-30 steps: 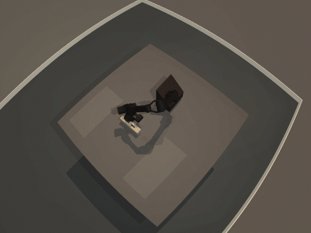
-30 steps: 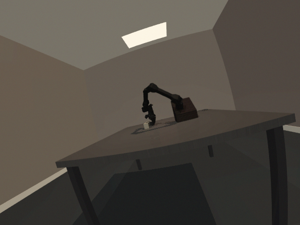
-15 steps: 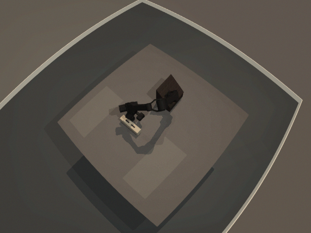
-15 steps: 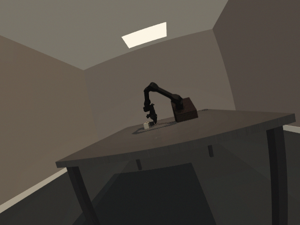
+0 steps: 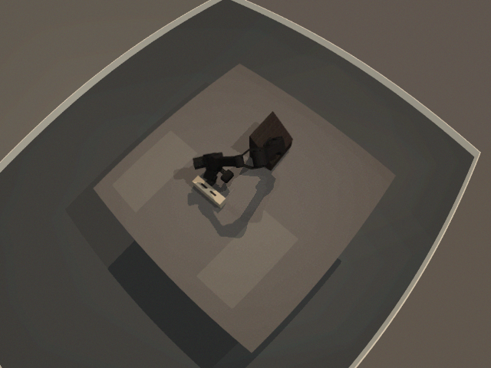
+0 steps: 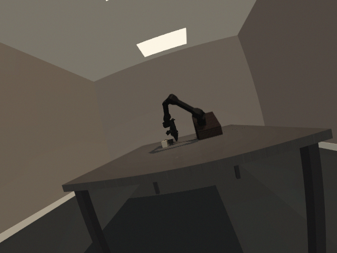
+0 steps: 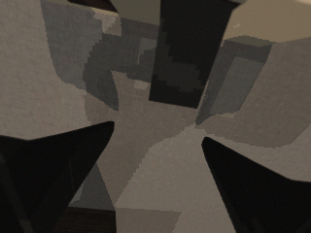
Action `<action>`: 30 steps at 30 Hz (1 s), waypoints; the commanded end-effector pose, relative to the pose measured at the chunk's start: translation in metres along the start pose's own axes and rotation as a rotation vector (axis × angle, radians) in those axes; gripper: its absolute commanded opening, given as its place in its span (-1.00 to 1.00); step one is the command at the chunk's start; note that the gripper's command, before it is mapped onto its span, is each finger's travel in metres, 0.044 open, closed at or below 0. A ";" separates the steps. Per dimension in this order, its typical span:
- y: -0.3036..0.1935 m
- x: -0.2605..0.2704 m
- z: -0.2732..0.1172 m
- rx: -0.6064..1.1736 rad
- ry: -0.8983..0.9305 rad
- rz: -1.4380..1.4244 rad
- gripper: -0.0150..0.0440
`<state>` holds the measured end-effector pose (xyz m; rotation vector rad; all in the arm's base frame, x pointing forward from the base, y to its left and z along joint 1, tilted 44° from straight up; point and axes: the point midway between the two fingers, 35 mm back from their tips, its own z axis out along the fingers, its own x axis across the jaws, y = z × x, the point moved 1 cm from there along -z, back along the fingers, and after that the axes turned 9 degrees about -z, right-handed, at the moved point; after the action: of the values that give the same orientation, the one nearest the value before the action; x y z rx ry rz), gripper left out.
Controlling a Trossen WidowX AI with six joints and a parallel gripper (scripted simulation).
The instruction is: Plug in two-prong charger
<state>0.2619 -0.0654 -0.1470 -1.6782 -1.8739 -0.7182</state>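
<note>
The cream power strip (image 5: 219,198) (image 6: 164,143) (image 7: 272,20) lies on the table, with two dark outlet openings on top in the top view. In the wrist view it is cut off by the top edge. The black charger (image 6: 170,141) (image 7: 182,53) stands beside the strip, on the side towards the arm's base. Its prongs cannot be made out. My gripper (image 6: 176,140) (image 7: 159,133) is open and empty, pointing down just beside the charger. In the wrist view the charger's near end is beyond the gap between the fingertips, not between them.
The arm stands on a dark wooden block (image 5: 271,128) (image 6: 208,122), whose edge also shows at the bottom of the wrist view. The table (image 5: 337,178) (image 6: 245,144) carries the arm's shadow around the strip and two paler rectangular patches of light.
</note>
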 end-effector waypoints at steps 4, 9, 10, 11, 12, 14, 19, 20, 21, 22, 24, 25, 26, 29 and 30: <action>0.003 -0.002 -0.011 -0.109 -0.018 0.007 1.00; 0.007 -0.004 -0.059 -0.490 -0.081 0.005 1.00; 0.007 -0.003 -0.068 -0.545 -0.091 0.000 1.00; 0.006 -0.003 -0.072 -0.577 -0.097 -0.003 1.00; 0.006 -0.002 -0.074 -0.588 -0.099 -0.004 1.00; 0.006 -0.002 -0.074 -0.588 -0.099 -0.004 1.00; 0.006 -0.002 -0.074 -0.588 -0.099 -0.004 1.00; 0.006 -0.002 -0.074 -0.588 -0.099 -0.004 1.00; 0.006 -0.002 -0.074 -0.588 -0.099 -0.004 1.00; 0.006 -0.002 -0.074 -0.588 -0.099 -0.004 1.00; 0.006 -0.002 -0.074 -0.588 -0.099 -0.004 1.00; 0.006 -0.002 -0.074 -0.588 -0.099 -0.004 1.00; 0.006 -0.002 -0.074 -0.588 -0.099 -0.004 1.00; 0.006 -0.002 -0.074 -0.588 -0.099 -0.004 1.00; 0.006 -0.002 -0.074 -0.588 -0.099 -0.004 1.00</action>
<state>0.2702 -0.1182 -0.0955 -2.0841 -1.8505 -1.2959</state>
